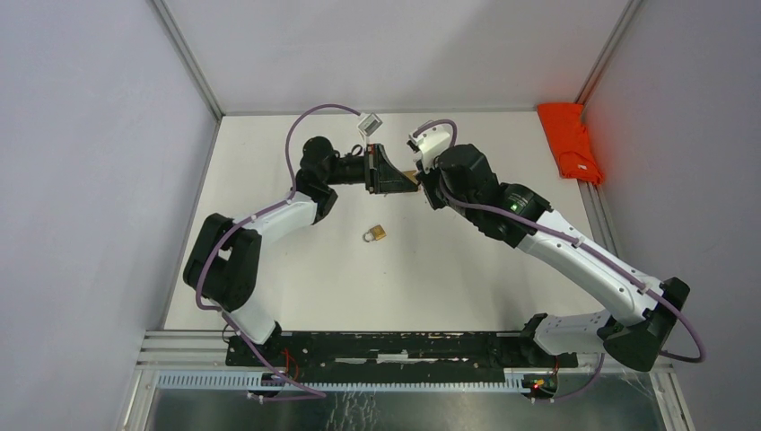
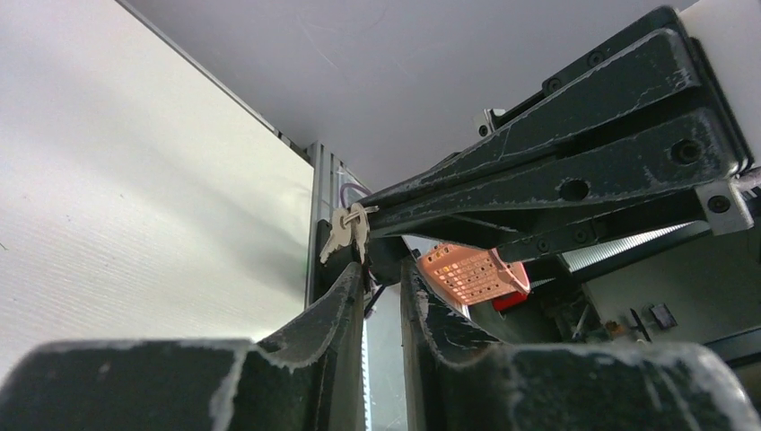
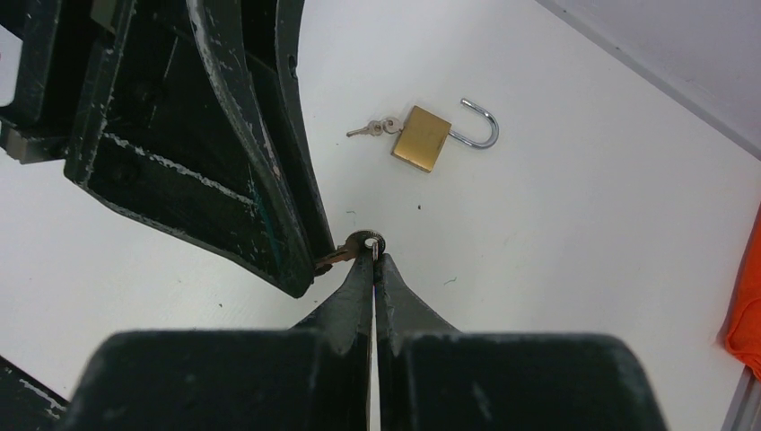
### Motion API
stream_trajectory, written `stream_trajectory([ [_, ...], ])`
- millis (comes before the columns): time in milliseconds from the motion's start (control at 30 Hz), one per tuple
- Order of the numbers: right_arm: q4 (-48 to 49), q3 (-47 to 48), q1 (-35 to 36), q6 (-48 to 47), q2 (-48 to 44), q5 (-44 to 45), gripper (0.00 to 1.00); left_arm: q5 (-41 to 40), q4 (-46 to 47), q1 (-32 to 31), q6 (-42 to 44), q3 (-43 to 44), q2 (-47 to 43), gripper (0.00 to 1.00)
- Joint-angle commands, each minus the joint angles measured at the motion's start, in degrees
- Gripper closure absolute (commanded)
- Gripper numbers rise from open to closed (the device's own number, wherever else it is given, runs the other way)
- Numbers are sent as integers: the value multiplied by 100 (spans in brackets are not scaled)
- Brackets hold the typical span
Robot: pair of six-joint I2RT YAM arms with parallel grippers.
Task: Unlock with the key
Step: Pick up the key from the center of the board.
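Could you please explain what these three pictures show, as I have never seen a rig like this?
These are two robot arms bolted to a white table, each ending in a two-finger gripper. The wide picture looks down from above and behind them; the other two come from a camera on each wrist. On the table lie a brass padlock, its shackle swung open with small keys at its base, and an orange cloth at the far right edge. The right gripper is shut on a key ring held above the table. The left gripper meets it tip to tip; whether it also grips the key is unclear.
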Motion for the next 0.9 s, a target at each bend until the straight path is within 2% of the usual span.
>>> stream_trajectory([
  [0,125,307,-9,97,-102,-13,100,177,11,-47,-41,183,55,72],
  [267,60,334,-6,115,-85,-218,100,89,-614,-48,404,295,-20,73],
  [467,38,180,-8,173,-141,-300,100,-131,-1527,-49,1098,486,-233,81],
  [667,67,-47,-8,230,-238,-288,100,-160,-1951,-51,1402,617,-366,92],
  [867,-7,-160,-9,296,-332,-245,100,-160,-2251,-42,1706,625,-454,95],
])
